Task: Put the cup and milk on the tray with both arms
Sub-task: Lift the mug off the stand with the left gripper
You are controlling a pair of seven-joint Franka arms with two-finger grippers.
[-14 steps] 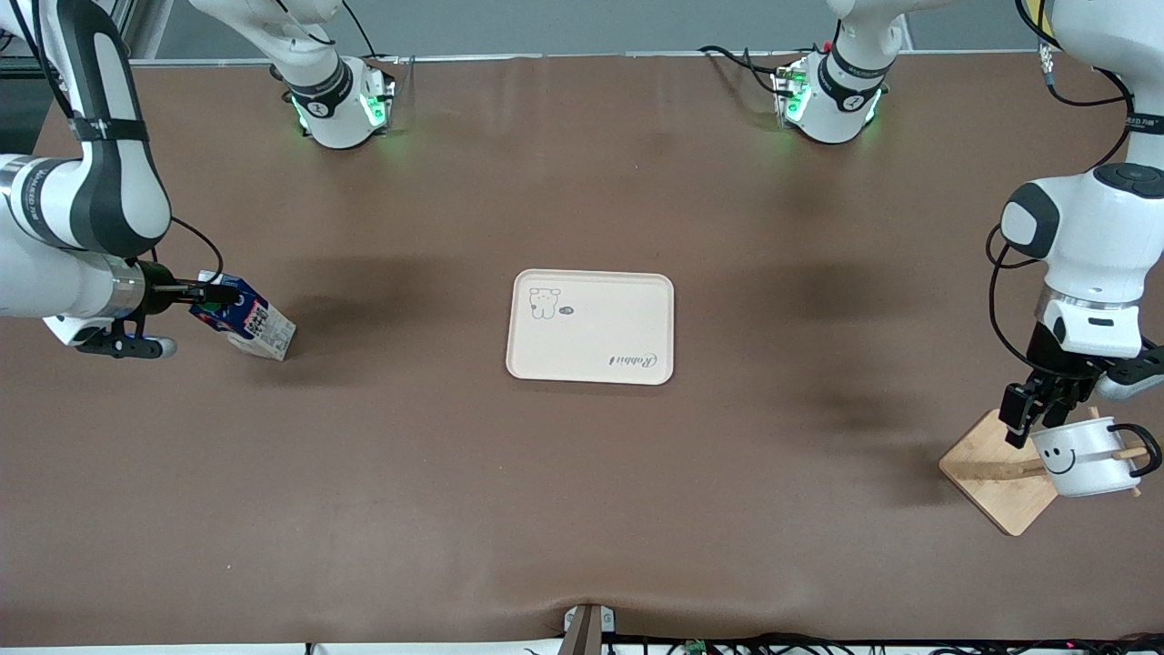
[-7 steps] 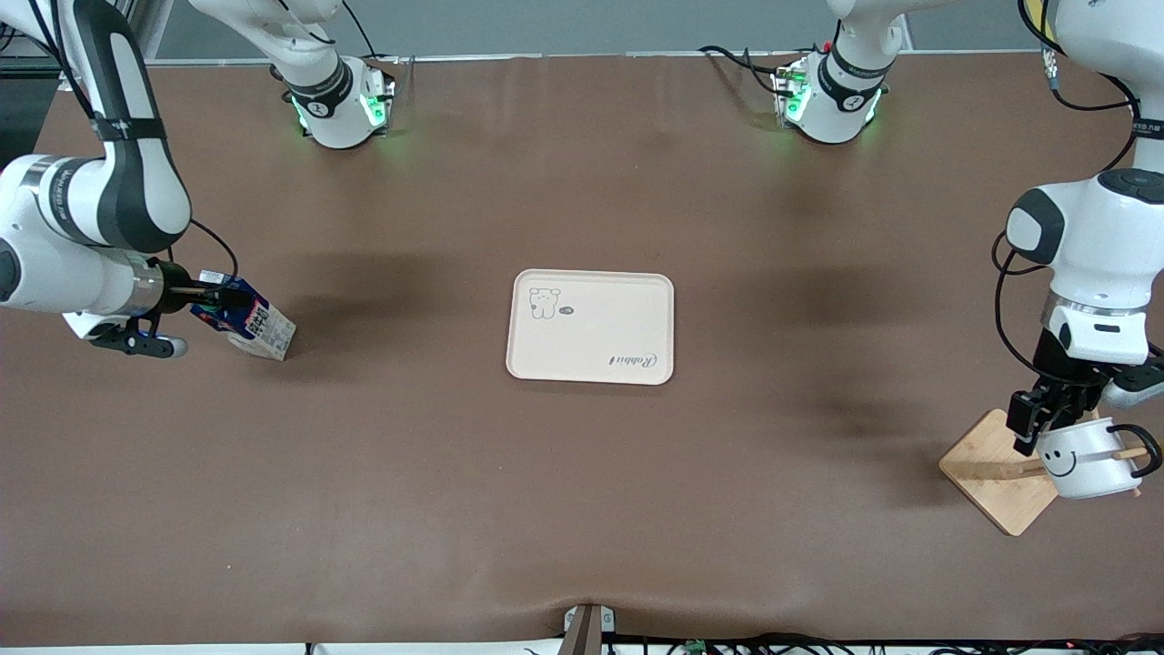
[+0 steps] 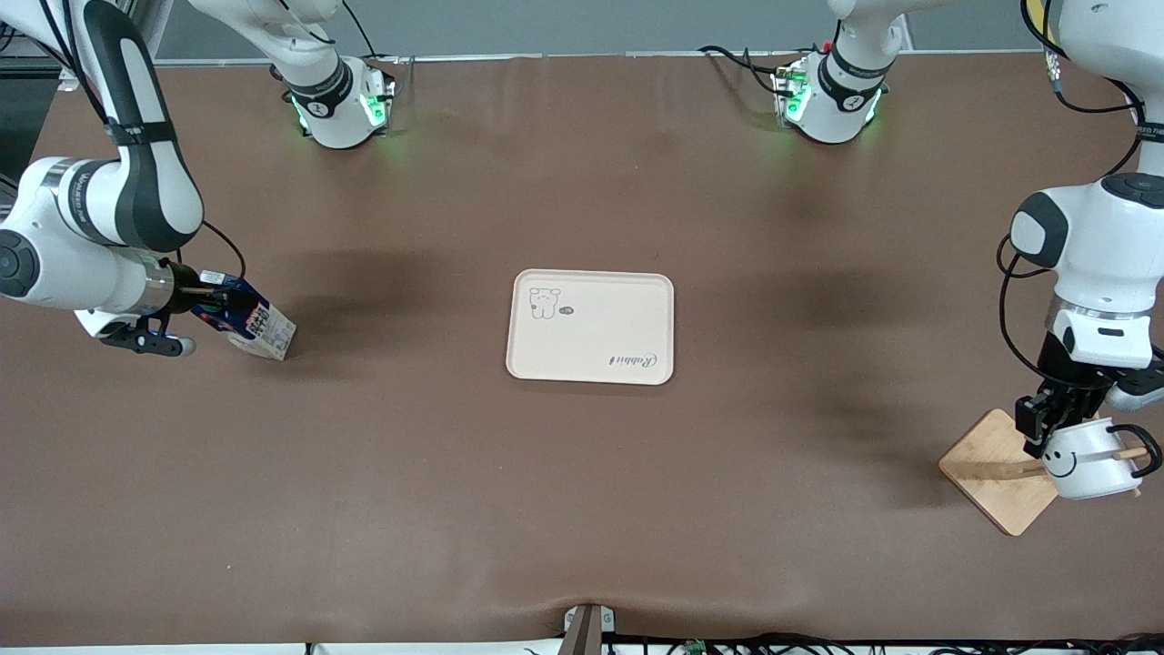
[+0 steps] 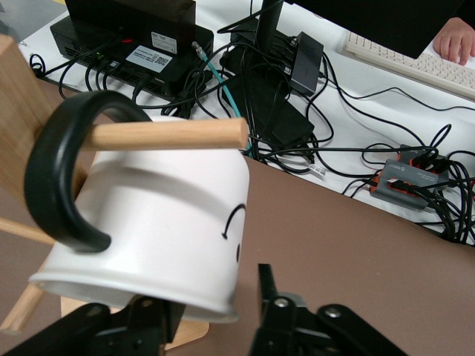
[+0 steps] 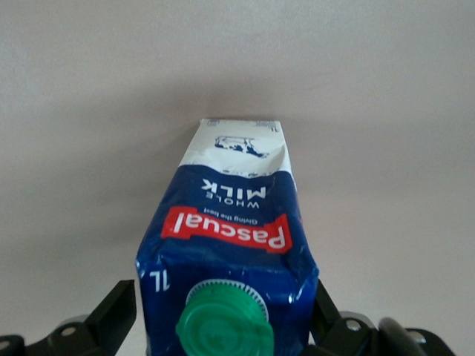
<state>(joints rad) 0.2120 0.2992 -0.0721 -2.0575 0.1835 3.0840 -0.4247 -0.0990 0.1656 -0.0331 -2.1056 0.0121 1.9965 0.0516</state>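
The milk [image 3: 255,323], a dark blue carton with a green cap, stands on the table near the right arm's end. My right gripper [image 3: 225,300] is around its top. In the right wrist view the milk [image 5: 230,222] fills the space inside my right gripper [image 5: 226,311]. The cup [image 3: 1082,459], white with a black smiley, hangs by its black handle on a wooden peg near the left arm's end. My left gripper [image 3: 1046,435] is open at its rim. In the left wrist view my left gripper [image 4: 211,311] straddles the wall of the cup [image 4: 156,215]. The cream tray [image 3: 591,341] lies mid-table with nothing on it.
The cup's peg [image 4: 171,135] belongs to a wooden stand with a square base [image 3: 987,464] close to the table's front edge. Cables and boxes lie off the table past the cup in the left wrist view [image 4: 282,89].
My right arm's wrist has moved in toward the milk. My left gripper has narrowed its opening at the cup's rim. The milk, cup and tray have not moved.
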